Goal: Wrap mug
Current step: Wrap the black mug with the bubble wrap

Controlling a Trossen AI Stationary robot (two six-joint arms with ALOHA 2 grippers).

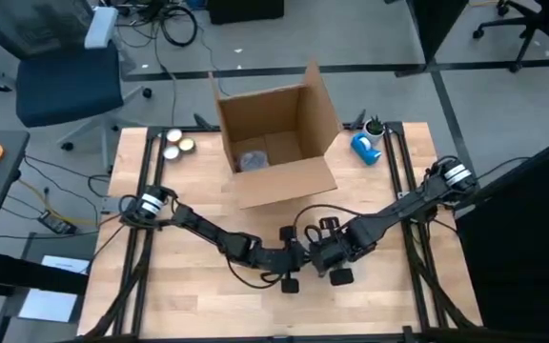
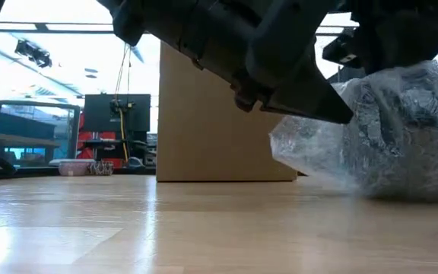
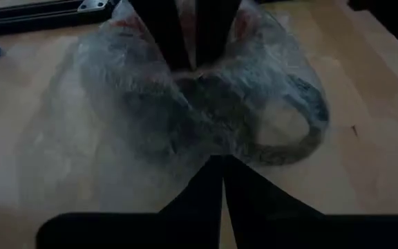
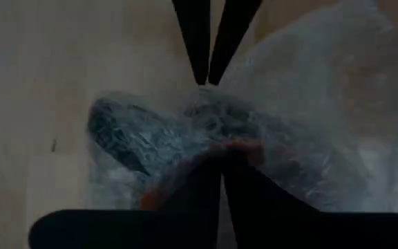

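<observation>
A: Where's the mug (image 3: 206, 124)?

B: Bundled in wrap (image 2: 371, 144), on the table (image 1: 189, 286) right between the two grippers, which face each other across it.

A: Their grip?

B: The left gripper (image 3: 221, 160) is pinched shut on the wrap. So is the right gripper (image 4: 221, 155), from the opposite side.

A: Which is nearer?

B: Neither, I'd say; both touch the bundle. The handle sticks out sideways to the line between them.
</observation>
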